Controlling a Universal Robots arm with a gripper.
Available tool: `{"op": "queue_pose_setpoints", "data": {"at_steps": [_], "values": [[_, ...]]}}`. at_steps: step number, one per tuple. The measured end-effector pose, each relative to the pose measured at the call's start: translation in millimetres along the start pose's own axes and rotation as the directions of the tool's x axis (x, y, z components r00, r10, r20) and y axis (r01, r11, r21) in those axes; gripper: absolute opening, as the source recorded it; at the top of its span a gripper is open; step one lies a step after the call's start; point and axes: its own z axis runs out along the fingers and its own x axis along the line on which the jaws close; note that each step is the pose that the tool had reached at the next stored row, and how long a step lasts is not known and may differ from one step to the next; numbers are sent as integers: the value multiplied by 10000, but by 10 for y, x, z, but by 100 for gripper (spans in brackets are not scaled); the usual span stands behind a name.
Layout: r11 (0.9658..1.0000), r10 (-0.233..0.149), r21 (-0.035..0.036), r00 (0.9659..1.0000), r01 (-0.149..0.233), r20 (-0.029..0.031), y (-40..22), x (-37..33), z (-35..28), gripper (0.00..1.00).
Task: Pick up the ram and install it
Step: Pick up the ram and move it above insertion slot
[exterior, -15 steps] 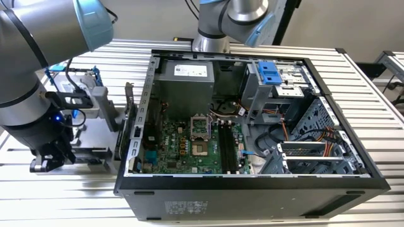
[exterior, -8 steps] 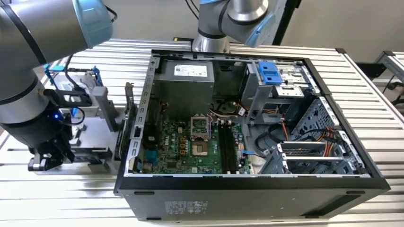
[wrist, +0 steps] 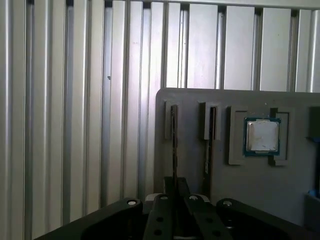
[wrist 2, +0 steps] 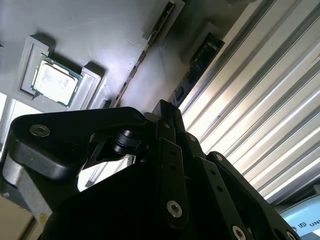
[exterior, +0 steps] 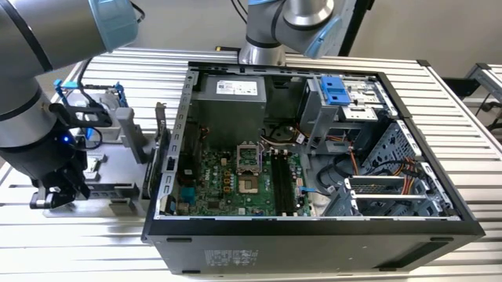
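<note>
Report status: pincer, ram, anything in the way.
Pincer over parts tray, at one end of the ram. Ram on edge in closed pincer, lifted from tray slot. Second stick in next slot.

Open computer case (exterior: 314, 235) on ribbed table (exterior: 462, 100); processor (wrist: 261, 136) in grey tray (wrist: 190, 102).

Robotics lab bench, by look of it. Ribbed aluminium table (exterior: 471, 117), grey-and-blue robot arm (exterior: 32, 88) over it. Open PC case (exterior: 314, 232) lying on side, motherboard (exterior: 235, 176) bared. Grey fixture plate (wrist: 190, 150), CPU (wrist: 261, 136) seated in pocket. Second arm's base (exterior: 263, 53) at table's far edge. Plain wall behind.
</note>
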Motion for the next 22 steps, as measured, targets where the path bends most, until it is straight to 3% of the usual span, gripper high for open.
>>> {"op": "queue_pose_setpoints", "data": {"at_steps": [11, 22], "values": [[10000, 0, 1, 10000, 0, 0, 5, -4, -170, 0], [9999, 145, 4, 9999, -145, 4, 9, -7, -293, 0]]}}
